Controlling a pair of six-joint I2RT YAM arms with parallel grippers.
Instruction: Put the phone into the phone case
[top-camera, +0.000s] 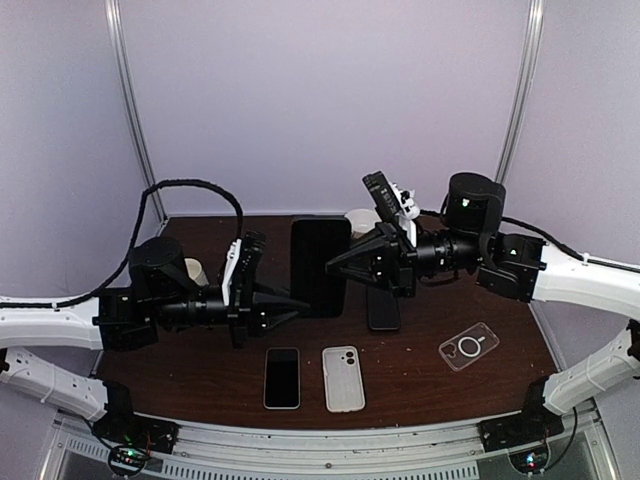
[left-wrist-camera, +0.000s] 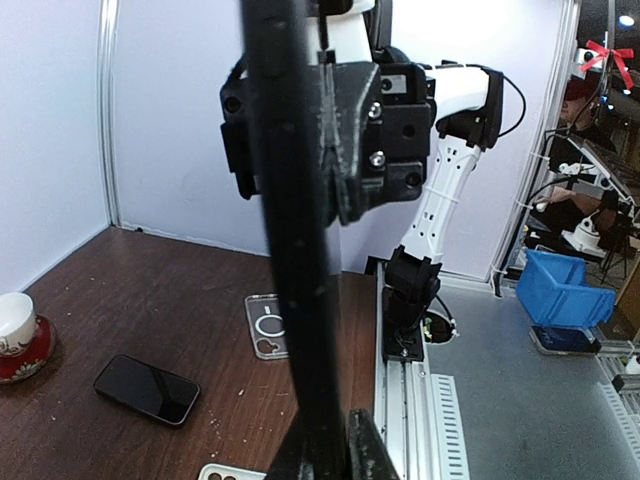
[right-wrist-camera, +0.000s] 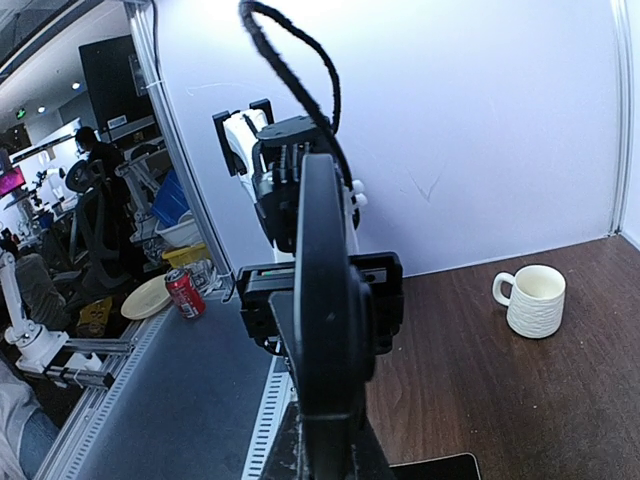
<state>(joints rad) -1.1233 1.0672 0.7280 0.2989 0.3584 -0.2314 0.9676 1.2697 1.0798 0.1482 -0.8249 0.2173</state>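
Note:
A black phone (top-camera: 320, 262) hangs upright above the middle of the table, its screen face towards the top camera. My left gripper (top-camera: 298, 306) is shut on its lower left edge and my right gripper (top-camera: 333, 265) is shut on its right edge. Both wrist views show it edge-on as a dark bar (left-wrist-camera: 300, 300) (right-wrist-camera: 325, 330) rising from my own gripper (left-wrist-camera: 330, 452) (right-wrist-camera: 335, 458). I cannot tell whether a case is around it. A clear phone case with a ring (top-camera: 468, 346) (left-wrist-camera: 268, 325) lies at the right.
On the table's near side lie another dark phone (top-camera: 282, 377) and a pale case (top-camera: 343, 378). A black phone (top-camera: 383, 308) (left-wrist-camera: 147, 388) lies under my right arm. Cups stand at the back (top-camera: 360, 222) (right-wrist-camera: 532, 300) and left (top-camera: 195, 270) (left-wrist-camera: 20, 335).

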